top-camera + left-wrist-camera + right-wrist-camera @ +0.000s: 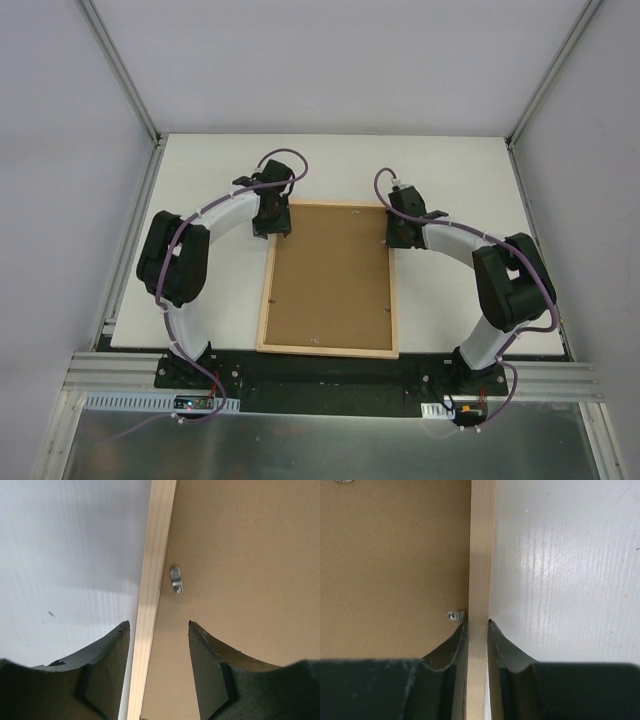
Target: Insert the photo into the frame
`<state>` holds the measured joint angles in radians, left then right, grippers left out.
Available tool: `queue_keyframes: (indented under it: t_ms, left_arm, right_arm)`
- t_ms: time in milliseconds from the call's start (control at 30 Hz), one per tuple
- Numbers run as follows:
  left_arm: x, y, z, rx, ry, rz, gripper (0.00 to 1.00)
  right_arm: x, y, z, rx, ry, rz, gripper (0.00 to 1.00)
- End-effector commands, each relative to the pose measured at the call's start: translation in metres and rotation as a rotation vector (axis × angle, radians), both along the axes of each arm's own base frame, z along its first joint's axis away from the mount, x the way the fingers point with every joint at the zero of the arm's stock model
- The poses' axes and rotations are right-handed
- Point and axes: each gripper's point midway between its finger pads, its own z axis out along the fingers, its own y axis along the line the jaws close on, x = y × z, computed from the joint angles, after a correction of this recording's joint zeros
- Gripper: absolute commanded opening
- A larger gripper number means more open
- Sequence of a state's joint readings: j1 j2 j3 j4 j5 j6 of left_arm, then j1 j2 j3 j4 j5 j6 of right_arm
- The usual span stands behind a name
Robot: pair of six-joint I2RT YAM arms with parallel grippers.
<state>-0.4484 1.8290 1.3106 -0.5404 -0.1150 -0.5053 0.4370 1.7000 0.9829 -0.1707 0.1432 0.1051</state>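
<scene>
The frame (pixel 328 346) lies face down on the counter (pixel 450 170), backing board (pixel 330 270) fitted; photo unseen, insertion unconfirmed. Left hand (pixel 157 625), 10 o'clock, wide astride rail; right hand (pixel 478 622), 2 o'clock, clamps rail.

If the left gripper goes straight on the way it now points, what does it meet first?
Probably the frame: the left gripper straddles its wooden edge with open fingers; one finger heads for the table, the other for the backing board.

Left end effector (pixel 158 625) jaws apart; right end effector (pixel 477 622) clamped on frame (pixel 482 555)
</scene>
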Motion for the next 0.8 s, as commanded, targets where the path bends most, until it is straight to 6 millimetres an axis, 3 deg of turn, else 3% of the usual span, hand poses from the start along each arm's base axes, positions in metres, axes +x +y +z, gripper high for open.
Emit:
queue_keyframes:
  t_ms: [0,400,633,767]
  left_arm:
    - [0.020,0.002,0.007,0.013,-0.015,-0.014,0.50]
    - [0.037,0.005,-0.019,-0.014,0.047,0.025,0.49]
    - [0.036,0.007,-0.031,-0.038,0.068,0.058,0.47]
    - [0.029,0.009,-0.035,-0.036,0.080,0.067,0.40]
  right_arm:
    - [-0.045,-0.010,-0.022,-0.046,0.161,0.059,0.03]
    - [-0.045,-0.009,-0.023,-0.043,0.166,0.063,0.03]
    - [-0.045,-0.010,-0.023,-0.043,0.162,0.059,0.03]
    - [-0.045,-0.011,-0.023,-0.044,0.165,0.056,0.03]
